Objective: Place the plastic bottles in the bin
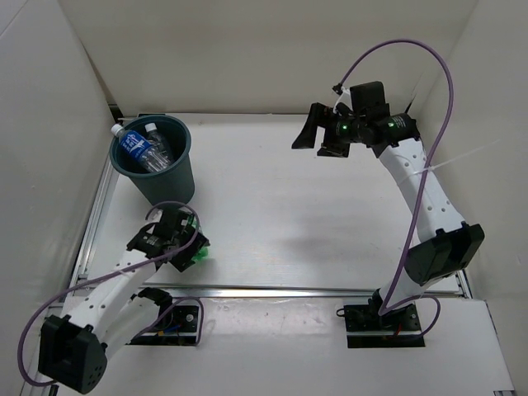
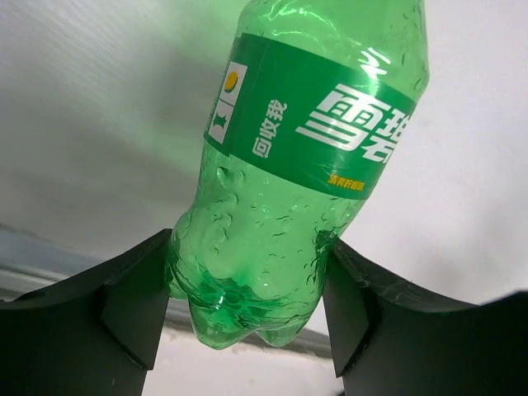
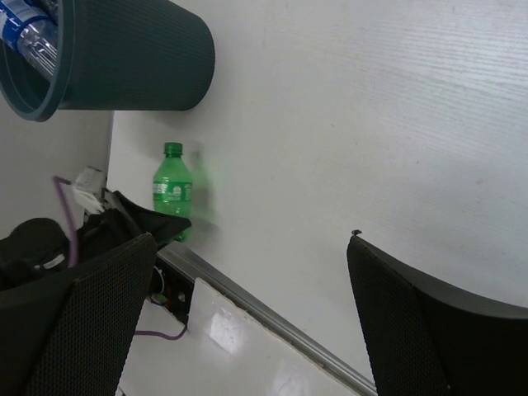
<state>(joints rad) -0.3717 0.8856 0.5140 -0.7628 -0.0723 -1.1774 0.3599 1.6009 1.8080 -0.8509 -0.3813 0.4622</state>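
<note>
Ahead of left gripper [image 2: 247, 289], in bin [image 1: 178, 180]: blue-label bottle [image 1: 132, 143], clear bottle [image 1: 158, 157]. Clamped in left gripper: sideways green bottle [image 2: 289, 165], dimpled, white-lettered green band. Right gripper [image 3: 252, 305] spread, empty.

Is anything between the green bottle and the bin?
Nothing visible does. The green bottle is held with the left gripper around its base, and only bare table lies between it and the bin; it just has to be lifted over the rim.

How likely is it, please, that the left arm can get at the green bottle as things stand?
Probably yes: the left hand brackets the base of the green bottle, its fingers seemingly touching both sides, and nothing stands between them.
</note>
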